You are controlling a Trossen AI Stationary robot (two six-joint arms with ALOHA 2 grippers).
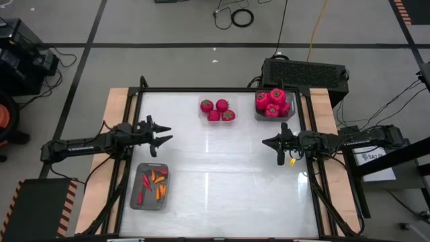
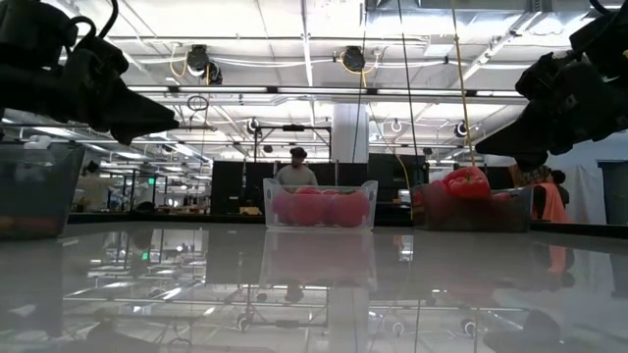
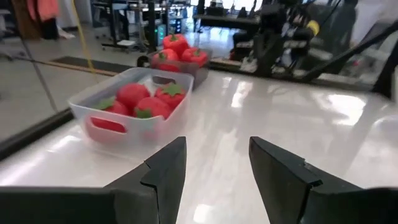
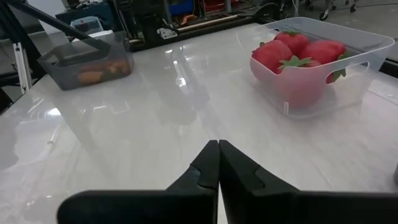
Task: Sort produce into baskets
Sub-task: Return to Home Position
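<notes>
Round red tomatoes with green tops fill a clear basket (image 1: 217,109) (image 3: 134,106) (image 4: 311,62) at the table's far middle. Red bell peppers are piled in a grey basket (image 1: 273,104) (image 2: 471,201) at the far right. Orange and red peppers lie in a grey basket (image 1: 150,186) (image 4: 87,65) at the near left. My left gripper (image 1: 168,133) (image 3: 214,168) hangs open above the table's left side with nothing between its fingers. My right gripper (image 1: 267,142) (image 4: 219,165) hangs shut over the right side, holding nothing. Both point roughly level toward the table's middle.
A big black box (image 1: 304,72) stands behind the table's far right corner. The glossy white tabletop (image 1: 222,181) lies bare between the two arms and toward the near edge. A person (image 2: 296,169) shows in the room beyond the table.
</notes>
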